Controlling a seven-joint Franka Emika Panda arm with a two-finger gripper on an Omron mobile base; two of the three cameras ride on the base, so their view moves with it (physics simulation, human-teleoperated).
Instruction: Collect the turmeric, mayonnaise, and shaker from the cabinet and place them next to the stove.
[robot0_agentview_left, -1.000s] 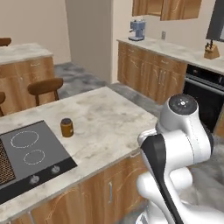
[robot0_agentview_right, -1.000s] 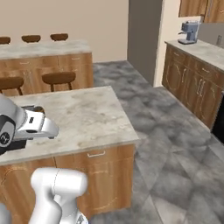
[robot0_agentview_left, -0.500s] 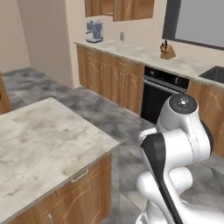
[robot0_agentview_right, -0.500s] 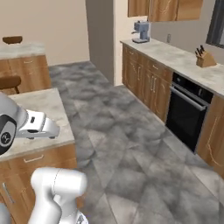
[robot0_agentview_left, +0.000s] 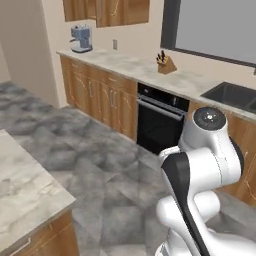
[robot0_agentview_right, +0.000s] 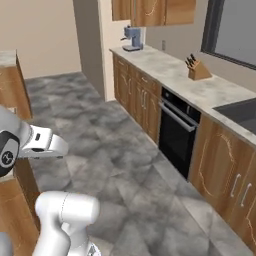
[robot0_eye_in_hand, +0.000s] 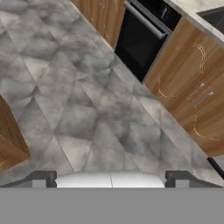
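Left base view. White arm (robot0_agentview_left: 202, 165) in the lower right, folded over its base. Beyond it, a grey stone-tile floor (robot0_agentview_left: 90, 160) and a long run of wood-fronted base units under a pale marble counter (robot0_agentview_left: 135, 67). On that counter: a blue coffee machine (robot0_agentview_left: 81, 39) at the far left end and a knife block (robot0_agentview_left: 163, 64) further along. A black built-in oven (robot0_agentview_left: 159, 120) sits below the knife block; a dark sink (robot0_agentview_left: 232, 95) is let into the counter at the right. Wall cabinets (robot0_agentview_left: 107, 10) of light wood hang above the coffee machine, one door open — whether one of them is the task's cabinet cannot be told. A corner of a marble-topped island (robot0_agentview_left: 25, 195) fills the lower left.

Right base view. The arm's forearm section (robot0_agentview_right: 35, 142) reaches in from the left edge over the floor. Same counter run along the right: coffee machine (robot0_agentview_right: 132, 38), knife block (robot0_agentview_right: 198, 70), oven (robot0_agentview_right: 175, 132), sink (robot0_agentview_right: 240, 112). Wood side of an island (robot0_agentview_right: 12, 90) at the left.

Hand view. The gripper (robot0_eye_in_hand: 110, 178) points down at bare floor, its two dark fingertips (robot0_eye_in_hand: 41, 179) set at their widest — nothing between them, nothing held. The oven's black door (robot0_eye_in_hand: 140, 39) and wood cupboard fronts (robot0_eye_in_hand: 188, 83) cross the upper right.

Turmeric, mayonnaise, shaker and stove: positions cannot be told from these views.
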